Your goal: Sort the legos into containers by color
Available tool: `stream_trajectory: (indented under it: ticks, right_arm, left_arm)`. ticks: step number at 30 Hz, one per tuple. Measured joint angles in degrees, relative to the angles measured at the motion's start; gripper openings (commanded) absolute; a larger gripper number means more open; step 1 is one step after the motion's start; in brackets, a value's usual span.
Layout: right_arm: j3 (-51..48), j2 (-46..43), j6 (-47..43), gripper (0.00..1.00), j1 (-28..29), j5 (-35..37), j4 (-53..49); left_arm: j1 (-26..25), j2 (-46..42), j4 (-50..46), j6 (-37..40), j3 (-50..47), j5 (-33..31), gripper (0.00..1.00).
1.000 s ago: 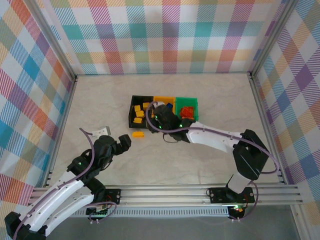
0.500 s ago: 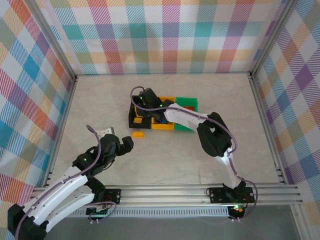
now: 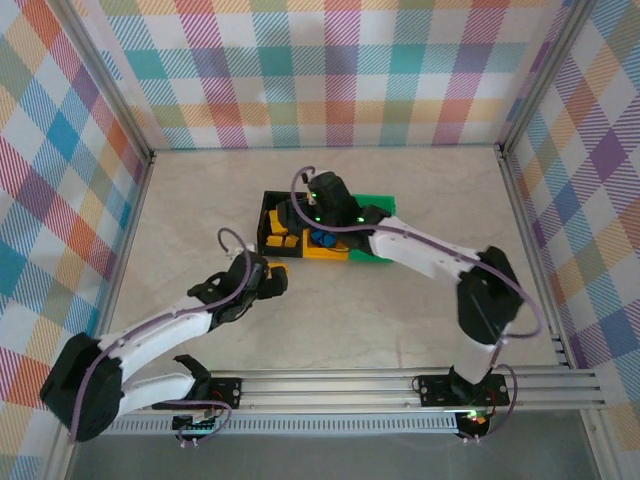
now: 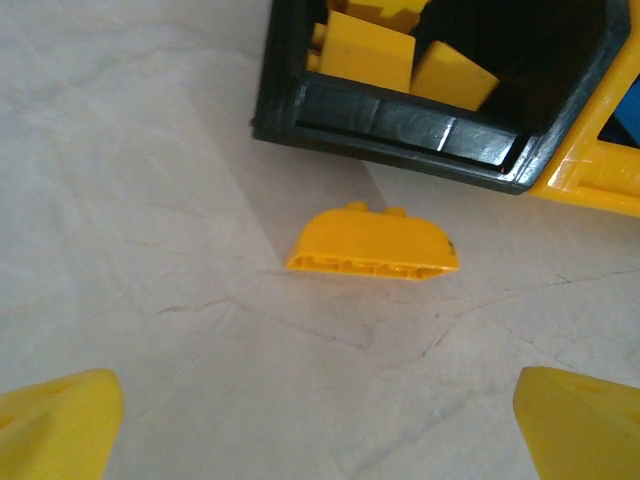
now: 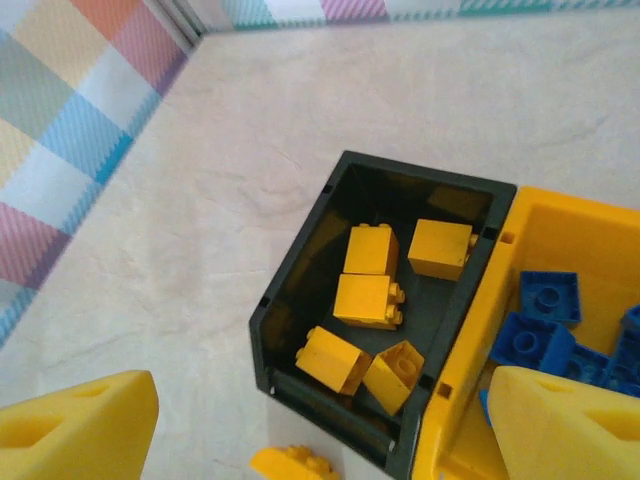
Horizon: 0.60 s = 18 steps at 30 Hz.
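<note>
**Top view.** Table (image 3: pixel 420 300): three joined bins at its middle, one each: black bin (image 3: pixel 264 240), yellow bin (image 3: pixel 325 252), green bin (image 3: pixel 380 207). Right gripper (image 3: pixel 290 217) is over the black bin; left gripper (image 3: pixel 270 283) is just beside its near wall.

**Left wrist view.** One loose brick (image 4: pixel 372 245), yellow, lies on the table just beside the black bin's near wall, not touching it. It is ahead of the left fingers (image 4: pixel 55 425), which stand wide and hold nothing.

**Right wrist view.** Black bin: five yellow bricks (image 5: pixel 367 300). Yellow bin: blue bricks (image 5: pixel 548 295), at least three, others cut by the frame. Right fingers (image 5: pixel 565 425) are wide and empty.
</note>
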Motion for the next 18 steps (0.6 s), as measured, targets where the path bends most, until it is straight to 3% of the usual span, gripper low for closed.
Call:
stream_trajectory:
  ticks: [9, 18]
  right_arm:
    - [-14.7, -13.0, 0.2, 0.89, 0.0, 2.2, 2.6]
    - [-18.1, -20.5, 0.1, 0.91, 0.0, 4.3, 3.5]
  left_arm:
    - [-0.9, 18.3, 8.7, 4.3, 6.4, -2.0, 0.97]
    - [-1.0, 26.1, 11.8, 7.0, 9.4, -6.6, 0.90]
